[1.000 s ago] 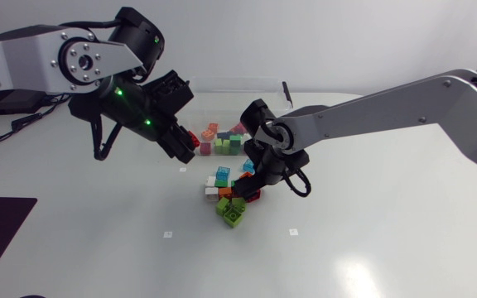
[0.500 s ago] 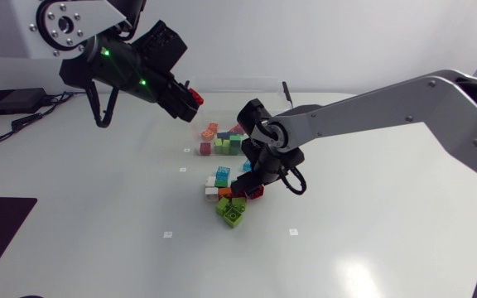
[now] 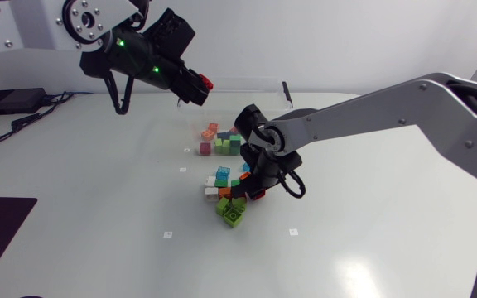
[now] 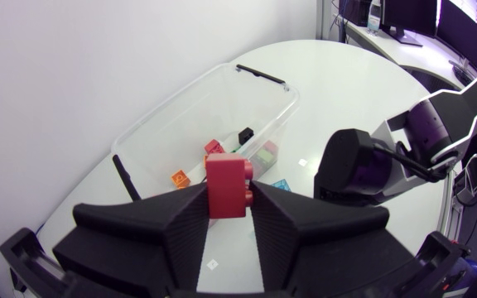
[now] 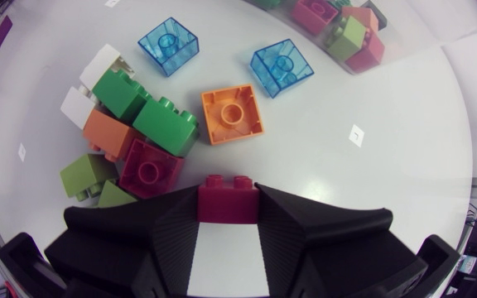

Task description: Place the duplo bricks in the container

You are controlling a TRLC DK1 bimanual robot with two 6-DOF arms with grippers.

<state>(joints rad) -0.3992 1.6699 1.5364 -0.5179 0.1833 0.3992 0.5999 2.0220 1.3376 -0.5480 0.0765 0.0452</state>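
Observation:
My left gripper (image 3: 205, 85) hangs above the near left end of the clear container (image 3: 247, 81), shut on a red brick (image 4: 228, 187). In the left wrist view the container (image 4: 172, 112) lies ahead of it and holds several bricks (image 4: 214, 149). My right gripper (image 3: 250, 190) is down at the loose pile of bricks (image 3: 224, 197) on the table, with its fingers closed from both sides on a dark red brick (image 5: 228, 199). Ahead of that gripper lie an orange brick (image 5: 233, 113), two clear blue bricks (image 5: 281, 66) and green bricks (image 5: 168, 124).
A white brick (image 5: 98, 70), an orange one (image 5: 110, 132), a magenta one (image 5: 149, 170) and light green ones (image 5: 85, 174) crowd the side of the right gripper. The container's black latch (image 3: 286, 89) sticks up at its far end.
My left arm has risen and swung toward the container with the red brick. My right gripper has stayed at the pile and closed on the dark red brick.

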